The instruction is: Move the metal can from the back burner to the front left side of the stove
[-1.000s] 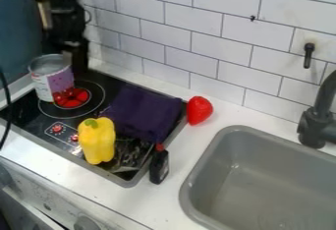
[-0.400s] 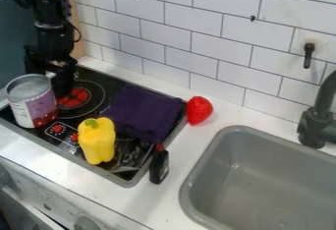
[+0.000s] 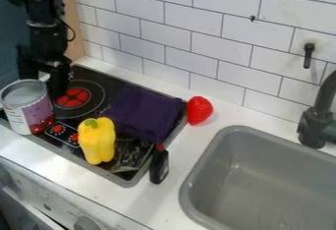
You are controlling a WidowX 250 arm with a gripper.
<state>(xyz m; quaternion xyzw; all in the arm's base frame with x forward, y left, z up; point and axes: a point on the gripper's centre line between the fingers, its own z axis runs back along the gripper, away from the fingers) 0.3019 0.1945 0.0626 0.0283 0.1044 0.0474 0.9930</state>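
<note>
Can [image 3: 29, 112] slightly farther left, nearer camera; yellow pepper [image 3: 97, 141] unmoved.

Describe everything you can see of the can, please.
The can is a metal-looking cylinder with a grey top, a raised rim and a white and purple label, red near its base. It stands upright at the left of the black cooktop, left of the yellow pepper. The gripper is close behind it; whether they touch is unclear.

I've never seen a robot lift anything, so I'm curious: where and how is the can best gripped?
Probably by its rim, coming down from above on the side towards the tiled wall: the can stands upright, and its raised rim circles a sunken top.
</note>
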